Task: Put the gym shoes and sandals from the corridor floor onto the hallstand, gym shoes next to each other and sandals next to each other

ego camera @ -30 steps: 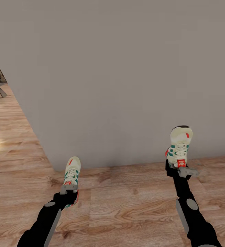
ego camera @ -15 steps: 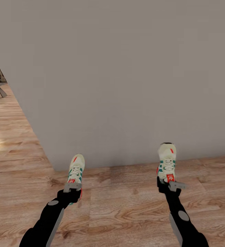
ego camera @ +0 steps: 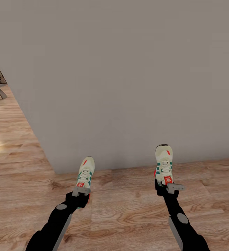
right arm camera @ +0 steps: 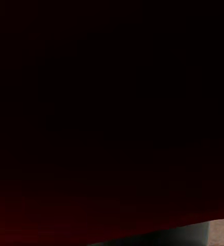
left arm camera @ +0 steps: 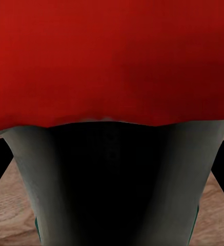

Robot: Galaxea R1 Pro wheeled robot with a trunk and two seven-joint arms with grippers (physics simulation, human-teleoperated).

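1. Both arms have moved closer together since a moment ago, and the right arm has dropped lower. The wall and floor look the same, so the camera stayed put.
2. The left gripper (ego camera: 81, 191) is pinching the heel end of the left gym shoe (ego camera: 85, 170). The right gripper (ego camera: 170, 187) is pinching the heel end of the right gym shoe (ego camera: 163, 162).
3. Each shoe sticks out straight ahead of its gripper, held up above the corridor floor (ego camera: 128, 205).
4. Both shoes point their toes away from the robot, toward the grey wall (ego camera: 128, 87). Their long way runs front to back, with laces up.
5. The two shoes are side by side but well apart.
6. The left wrist view is full of red (left arm camera: 112, 56), probably the shoe's heel up close.
7. No shoe rack shows here, so I think the robot must turn or drive first.
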